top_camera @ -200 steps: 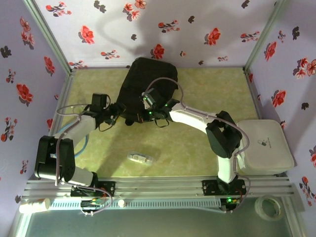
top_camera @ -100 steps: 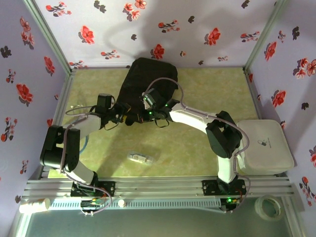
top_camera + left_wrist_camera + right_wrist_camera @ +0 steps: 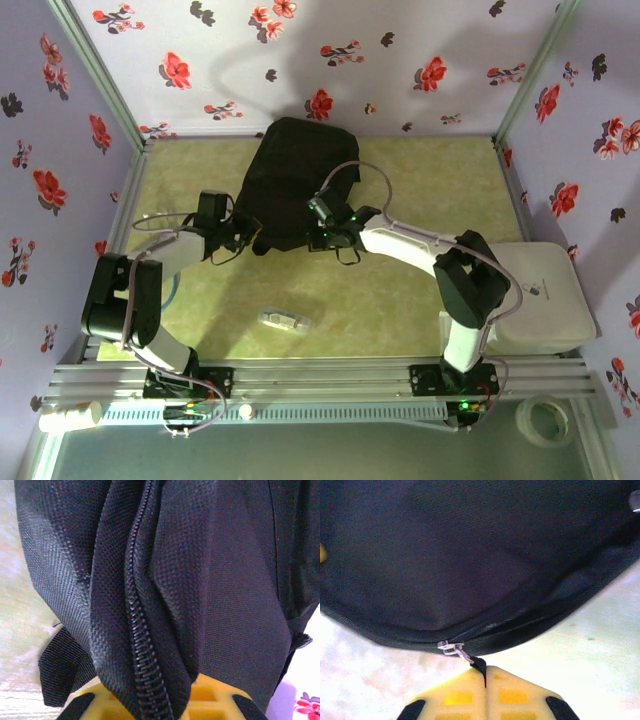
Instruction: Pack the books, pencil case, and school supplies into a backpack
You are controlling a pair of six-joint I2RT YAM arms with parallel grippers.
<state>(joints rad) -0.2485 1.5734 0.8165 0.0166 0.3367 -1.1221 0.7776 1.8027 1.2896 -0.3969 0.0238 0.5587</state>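
Pinching black zip pull tab (image 3: 479, 664), your right gripper (image 3: 485, 670) sits closed at edge of large black fabric backpack (image 3: 295, 165); your left gripper (image 3: 160, 696) clamps its zippered fold.

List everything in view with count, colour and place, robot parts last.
backpack: one, black, far middle of the table.
zip pull: one, silver with a black tab, on the backpack's edge.
pencil case: one, translucent whitish, near middle, apart from both arms.
box: one, white, right edge by the right arm's base.
tape roll: one, pale, near right corner.
cylinder: one, white, near left corner.
table: one, yellowish green.
walls: lilac with red flowers, around the table.
left pincer: yellow pads, shut on a backpack fold.
right pincer: yellow pads, shut on the zip pull's tab.
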